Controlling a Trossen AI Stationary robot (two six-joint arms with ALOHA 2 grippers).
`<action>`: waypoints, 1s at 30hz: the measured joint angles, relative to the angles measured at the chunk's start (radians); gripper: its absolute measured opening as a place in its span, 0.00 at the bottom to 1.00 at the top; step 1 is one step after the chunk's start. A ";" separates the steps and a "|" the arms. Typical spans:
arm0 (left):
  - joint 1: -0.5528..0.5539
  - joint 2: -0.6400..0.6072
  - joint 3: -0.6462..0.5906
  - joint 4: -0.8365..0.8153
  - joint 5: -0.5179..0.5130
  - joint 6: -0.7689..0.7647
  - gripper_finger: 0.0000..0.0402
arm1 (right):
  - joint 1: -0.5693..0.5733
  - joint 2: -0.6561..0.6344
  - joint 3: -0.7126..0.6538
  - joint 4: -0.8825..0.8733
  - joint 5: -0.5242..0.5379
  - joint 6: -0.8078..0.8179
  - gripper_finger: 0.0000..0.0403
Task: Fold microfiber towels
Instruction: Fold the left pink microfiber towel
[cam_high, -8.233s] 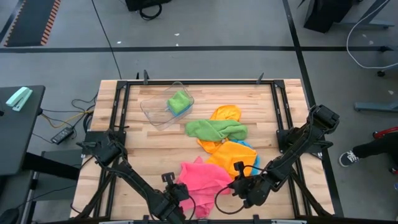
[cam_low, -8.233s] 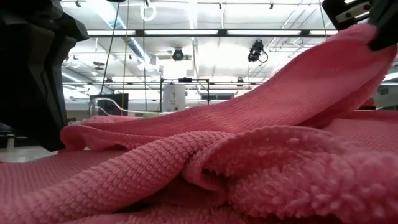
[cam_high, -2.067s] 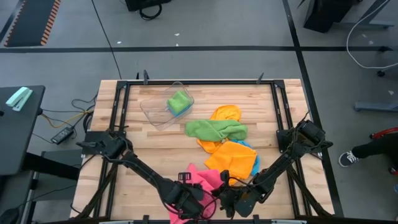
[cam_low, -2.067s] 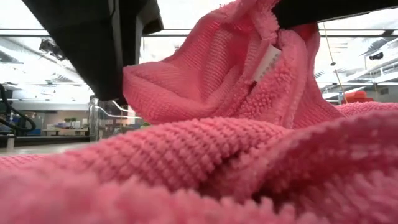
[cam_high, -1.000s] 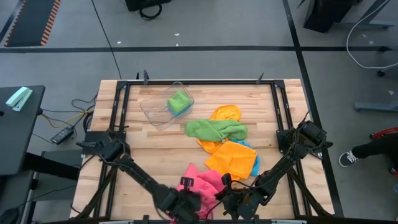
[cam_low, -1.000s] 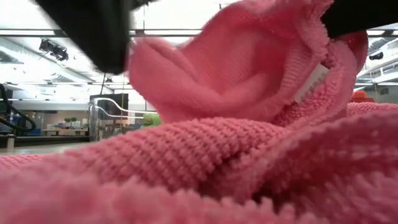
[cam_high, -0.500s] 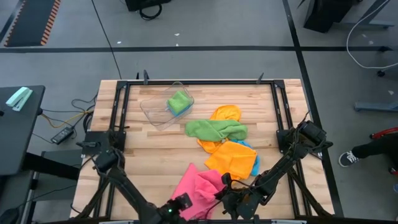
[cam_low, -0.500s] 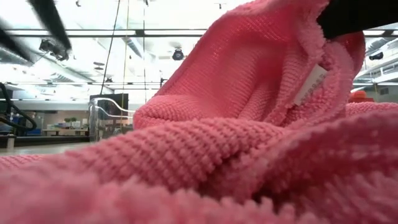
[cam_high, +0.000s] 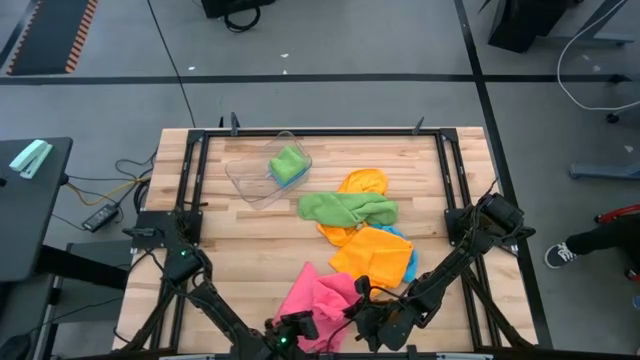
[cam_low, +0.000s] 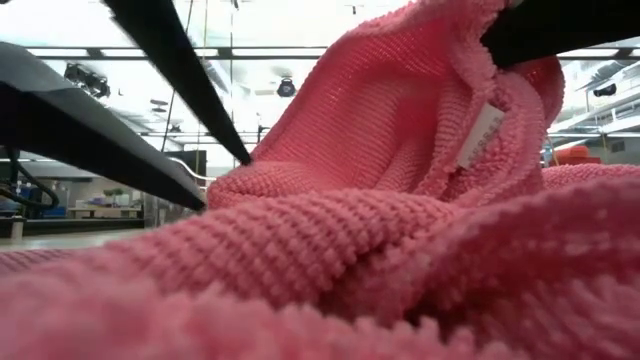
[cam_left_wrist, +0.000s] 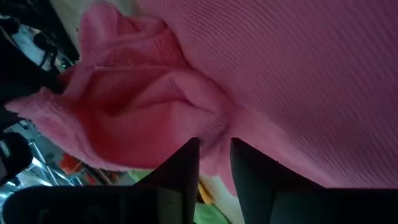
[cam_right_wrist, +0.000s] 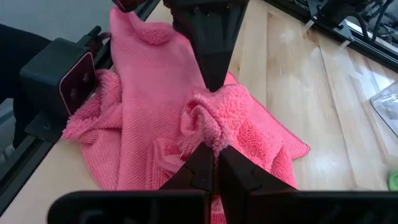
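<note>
1. Towel news: the pink towel (cam_high: 325, 297) lies bunched at the table's near edge.
2. Your left gripper (cam_left_wrist: 214, 152) just let go; its fingers are parted.
3. Your right gripper (cam_right_wrist: 216, 163) still pinches a fold, so folding isn't finished.

place: workshop hall | signs: concrete floor (cam_high: 330, 100); ceiling strip lights (cam_low: 300, 52)

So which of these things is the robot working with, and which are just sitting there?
Part of the job:
- pink towel, pinched by the right end effector
- green towel
- orange towel
- blue towel, mostly hidden under the orange one

Just lying about:
- clear plastic tub holding a folded green cloth
</note>
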 joint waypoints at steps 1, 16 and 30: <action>0.004 0.000 0.000 0.012 0.014 0.007 0.25 | 0.000 0.000 0.000 0.000 0.000 0.000 0.05; 0.054 -0.008 0.000 0.135 0.178 -0.201 0.20 | 0.001 0.000 0.000 0.003 0.000 0.011 0.05; 0.048 -0.119 0.005 0.134 0.299 -0.643 0.02 | 0.003 0.000 0.000 0.002 0.000 0.011 0.05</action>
